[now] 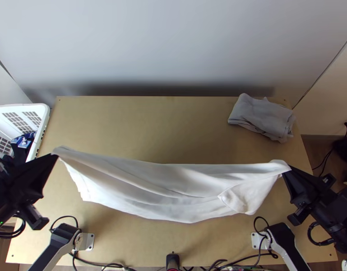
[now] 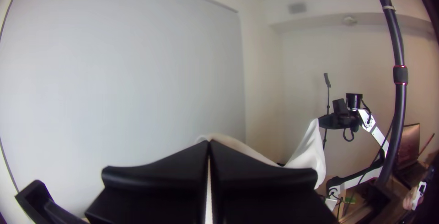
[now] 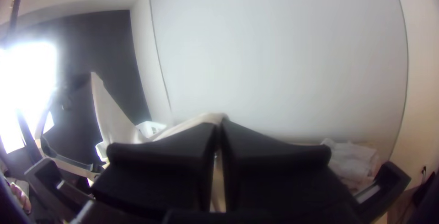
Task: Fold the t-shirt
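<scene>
pinches one end of the white t-shirt (image 1: 173,192) in the left gripper (image 1: 54,157), the other in the right gripper (image 1: 288,170). hangs drawn out above the wooden table (image 1: 141,131), with long soft folds and a small turned flap near the right end. runs its long axis side to side. shows, from above, a white basket (image 1: 46,118) and, farther, a bunched grey cloth (image 1: 259,115); from the left wrist, a laptop (image 2: 409,144).

We look down on a light wooden table (image 1: 141,126). At twelve o'clock stands a smooth, pale grey wall (image 1: 173,45); at three o'clock, brown floor (image 1: 315,145). Toward nine o'clock, we see white glare (image 3: 29,77) beside a dark surface (image 3: 107,45).
</scene>
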Controlling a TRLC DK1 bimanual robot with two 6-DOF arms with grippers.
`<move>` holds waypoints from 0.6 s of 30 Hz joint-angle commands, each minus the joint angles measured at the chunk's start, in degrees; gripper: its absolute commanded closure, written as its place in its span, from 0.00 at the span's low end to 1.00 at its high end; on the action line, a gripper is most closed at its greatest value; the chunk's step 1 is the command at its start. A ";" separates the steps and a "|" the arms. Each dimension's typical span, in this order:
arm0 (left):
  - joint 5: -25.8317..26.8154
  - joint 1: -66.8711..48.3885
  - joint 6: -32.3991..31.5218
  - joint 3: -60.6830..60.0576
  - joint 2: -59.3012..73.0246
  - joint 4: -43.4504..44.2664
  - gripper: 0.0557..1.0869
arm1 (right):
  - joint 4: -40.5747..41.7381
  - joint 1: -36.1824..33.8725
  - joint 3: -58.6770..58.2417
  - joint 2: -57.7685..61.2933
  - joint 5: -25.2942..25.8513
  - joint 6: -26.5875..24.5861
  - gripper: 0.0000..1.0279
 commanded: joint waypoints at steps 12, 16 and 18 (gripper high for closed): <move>-0.04 8.74 -0.36 2.77 -2.88 9.32 0.97 | 6.42 -3.46 9.33 3.04 0.67 -0.96 0.97; -0.04 8.57 -0.62 5.31 -2.70 7.47 0.97 | 6.42 -3.46 12.50 4.01 0.58 0.71 0.97; 0.05 8.22 -1.06 7.07 -2.62 6.51 0.97 | 6.15 -3.46 13.99 4.09 0.58 1.59 0.97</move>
